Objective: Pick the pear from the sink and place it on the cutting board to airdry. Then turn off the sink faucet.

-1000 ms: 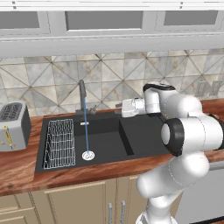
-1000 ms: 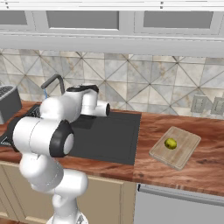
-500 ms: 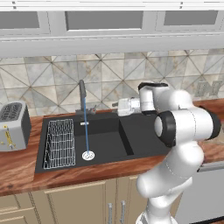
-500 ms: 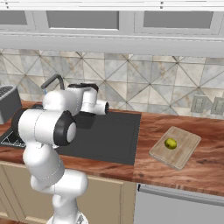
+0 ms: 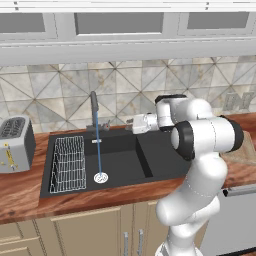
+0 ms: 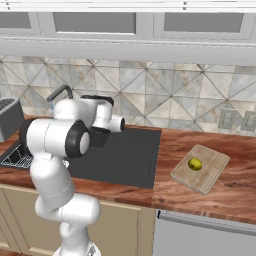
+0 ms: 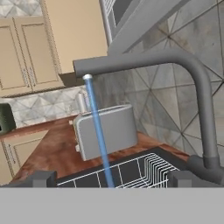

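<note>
End effector hovered just right of the sink faucet, its fingers spread wide apart. Water ran in a thin blue stream into the matte black sink, beside a white wire rack. On the wooden tabletop, the yellow-green pear sat on the tan, grained cutting board, which the arm mostly hid in the left base view.

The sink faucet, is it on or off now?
On: a blue water stream runs from the sink faucet spout down to the sink drain.
</note>
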Tool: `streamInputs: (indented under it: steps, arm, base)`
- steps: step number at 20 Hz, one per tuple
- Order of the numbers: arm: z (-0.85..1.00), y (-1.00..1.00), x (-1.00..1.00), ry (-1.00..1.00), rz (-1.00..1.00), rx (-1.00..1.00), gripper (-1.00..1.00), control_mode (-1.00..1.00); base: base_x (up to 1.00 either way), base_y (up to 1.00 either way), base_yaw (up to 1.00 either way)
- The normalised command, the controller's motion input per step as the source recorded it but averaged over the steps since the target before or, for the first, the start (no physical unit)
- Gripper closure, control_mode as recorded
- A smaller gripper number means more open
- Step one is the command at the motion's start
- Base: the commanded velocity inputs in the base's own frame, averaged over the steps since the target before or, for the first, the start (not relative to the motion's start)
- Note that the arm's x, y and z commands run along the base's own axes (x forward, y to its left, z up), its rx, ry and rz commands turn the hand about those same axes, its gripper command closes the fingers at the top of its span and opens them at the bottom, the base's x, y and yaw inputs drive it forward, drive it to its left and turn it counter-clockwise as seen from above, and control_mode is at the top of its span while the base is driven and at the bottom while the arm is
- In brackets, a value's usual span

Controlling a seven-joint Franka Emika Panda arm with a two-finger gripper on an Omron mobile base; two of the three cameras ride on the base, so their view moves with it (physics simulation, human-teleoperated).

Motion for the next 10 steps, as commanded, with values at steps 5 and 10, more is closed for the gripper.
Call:
streamInputs:
  steps: [5, 10]
  arm:
    - [-0.11, 0.00, 0.24, 0.00, 0.00, 0.00, -1.00, -1.00]
    - [-0.11, 0.00, 0.26, 0.00, 0.00, 0.00, -1.00, -1.00]
  base:
    - [0.00, 0.00, 0.00]
    - [0.00, 0.00, 0.00]
